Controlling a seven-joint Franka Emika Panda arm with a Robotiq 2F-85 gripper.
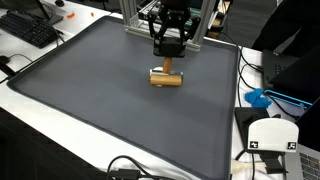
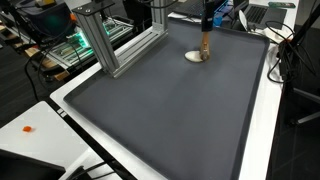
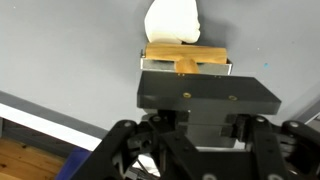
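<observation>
The white desk (image 1: 40,130) carries a wide dark grey mat (image 1: 100,110), flat and matte, with rounded corners; at the far edge of the mat stands a frame of ribbed aluminium bars (image 2: 100,45); on the mat near this frame is a short wooden piece (image 1: 166,78), pale brown, smooth and rounded; just beside it lies a small white lump (image 2: 194,57), soft in look; the black fingers (image 1: 168,62) reach from above, drawn close together, and pinch the wooden piece by its upright stem.

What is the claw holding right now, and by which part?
The claw is shut on a light-brown wooden T-shaped piece, gripping its short stem just behind the crossbar.
</observation>
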